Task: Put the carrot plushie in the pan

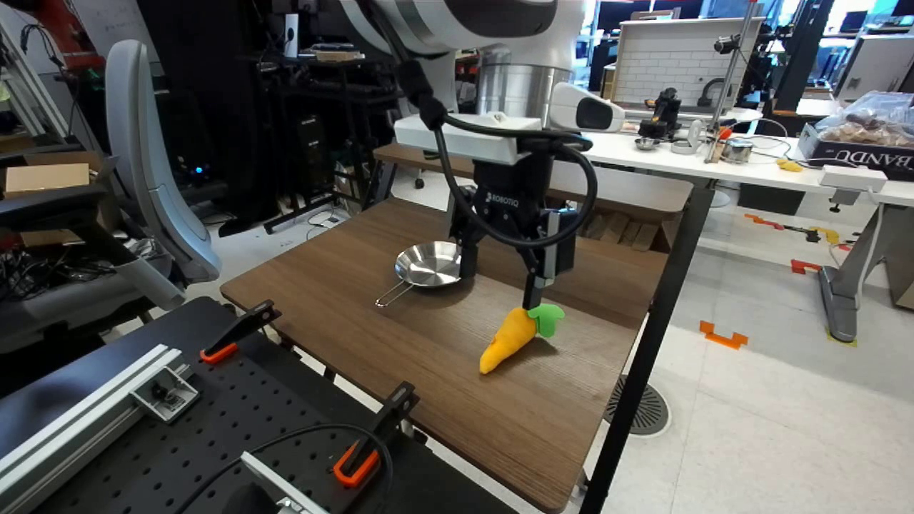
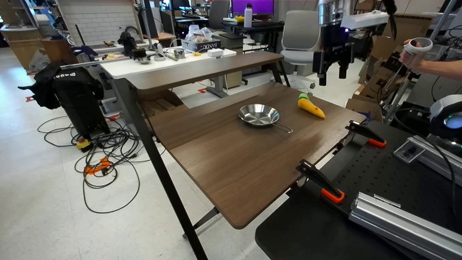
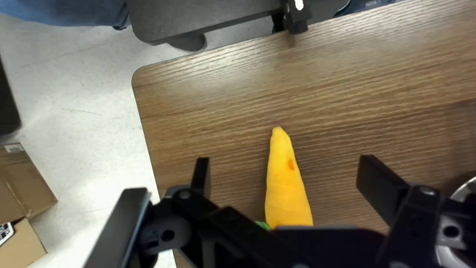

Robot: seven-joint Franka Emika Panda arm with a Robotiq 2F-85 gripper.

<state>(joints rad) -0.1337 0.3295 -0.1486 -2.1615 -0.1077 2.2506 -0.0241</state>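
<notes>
Far L in an exterior view, a grey office chair (image 1: 151,160) is standing beyond a black perf. board (image 1: 243,389); a metal rail (image 1: 78,428) is running along the board, and two black clamps (image 1: 243,330) w/ orange tips are sitting at its edge, just beside the brown table (image 1: 485,421).

Next R, the silver pan (image 1: 427,265) is resting flat on the table, open side up, thin wire handle pointing down-L.

Ctr., the hand (image 1: 500,281) is hanging w/ its jaws spread wide; in an exterior view its fingers (image 2: 322,77) are hovering above the table.

Slightly R & below the hand, the carrot plushie (image 1: 510,339) is lying on its side on the table, apart from the pan, narrow tip pointing down-L, green tuft up-R. In the wrist view it's showing btwn the spread fingers, tuft mostly hidden by the hand's body.

Far R, a black table leg (image 1: 650,343) is slanting down, orange floor tape (image 1: 725,340) is showing past it, & in the bkgd a white bench (image 1: 621,148) is carrying a dark box (image 1: 853,153) w/ white lettering and a clear plastic bag (image 1: 875,118) on top.
</notes>
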